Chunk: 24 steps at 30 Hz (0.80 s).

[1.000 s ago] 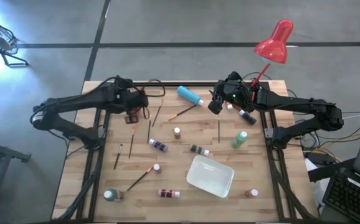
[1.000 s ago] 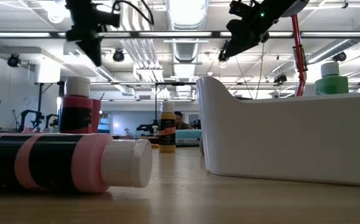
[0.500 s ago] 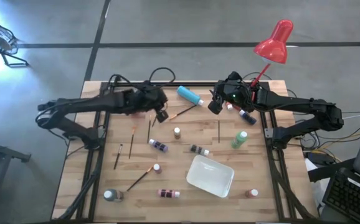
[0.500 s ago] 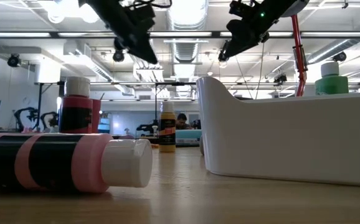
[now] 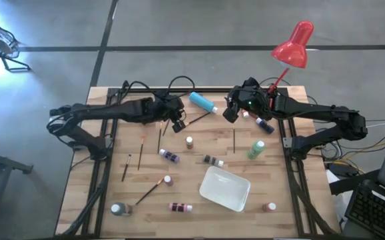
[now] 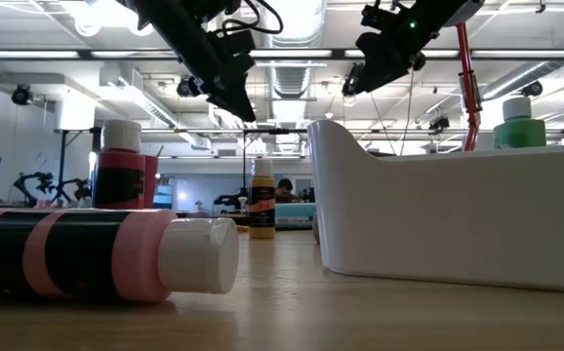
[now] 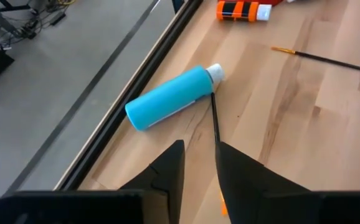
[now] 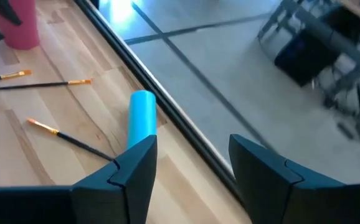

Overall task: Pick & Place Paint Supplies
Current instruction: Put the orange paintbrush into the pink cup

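Small white-capped paint bottles and thin paintbrushes lie scattered over the wooden table. A teal bottle [image 5: 202, 101] lies on its side near the far edge, with a dark-handled brush [image 5: 196, 121] beside its cap. My left gripper [image 5: 176, 123] hovers above that brush [image 7: 214, 118], slightly open and holding nothing; the teal bottle [image 7: 170, 98] lies just beyond its fingers. My right gripper [image 5: 231, 112] hangs in the air to the right of the bottle [image 8: 141, 118], open and empty. In the low view both grippers, left [image 6: 235, 96] and right [image 6: 378, 66], stand well above the tabletop.
A white tray [image 5: 224, 188] sits toward the near right. A red desk lamp [image 5: 294, 45] rises at the far right corner, behind my right arm. Other bottles [image 5: 169, 157] [image 5: 256, 149] and brushes [image 5: 141, 152] [image 5: 234, 139] lie in the table's middle. A pink bottle [image 6: 97, 255] lies near the front edge.
My left gripper has swung toward the table's right, toward the teal bottle. It has sunk a little and tipped from pointing steeply down to a forward slant over the brush. My right arm has kept still, and no object has moved.
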Each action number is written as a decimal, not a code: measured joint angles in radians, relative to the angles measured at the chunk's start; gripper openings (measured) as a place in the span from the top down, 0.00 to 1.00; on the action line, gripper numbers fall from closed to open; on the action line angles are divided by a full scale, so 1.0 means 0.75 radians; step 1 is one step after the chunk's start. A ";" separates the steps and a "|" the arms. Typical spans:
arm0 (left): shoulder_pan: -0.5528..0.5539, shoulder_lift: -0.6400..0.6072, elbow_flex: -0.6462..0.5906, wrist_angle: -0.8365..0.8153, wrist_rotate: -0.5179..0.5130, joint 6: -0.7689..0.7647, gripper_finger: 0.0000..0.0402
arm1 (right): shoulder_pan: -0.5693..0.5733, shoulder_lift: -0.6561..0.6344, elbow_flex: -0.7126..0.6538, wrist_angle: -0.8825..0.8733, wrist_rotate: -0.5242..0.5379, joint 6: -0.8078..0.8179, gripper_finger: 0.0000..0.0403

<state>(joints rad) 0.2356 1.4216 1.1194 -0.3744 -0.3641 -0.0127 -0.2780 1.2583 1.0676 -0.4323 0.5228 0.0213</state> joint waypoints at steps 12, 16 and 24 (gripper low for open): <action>0.008 -0.004 -0.016 0.013 0.000 0.011 0.75 | -0.157 0.049 0.000 -0.300 -0.264 0.426 0.56; 0.015 -0.004 -0.017 0.013 0.000 0.011 0.75 | -0.182 0.129 0.000 -0.354 -0.301 0.504 0.54; 0.023 -0.004 -0.016 0.010 0.000 0.026 0.75 | -0.201 0.349 0.000 -0.476 -0.348 0.674 0.50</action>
<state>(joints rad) 0.2527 1.4189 1.1076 -0.3668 -0.3641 0.0071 -0.4284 1.5198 1.0676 -0.7892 0.2621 0.5266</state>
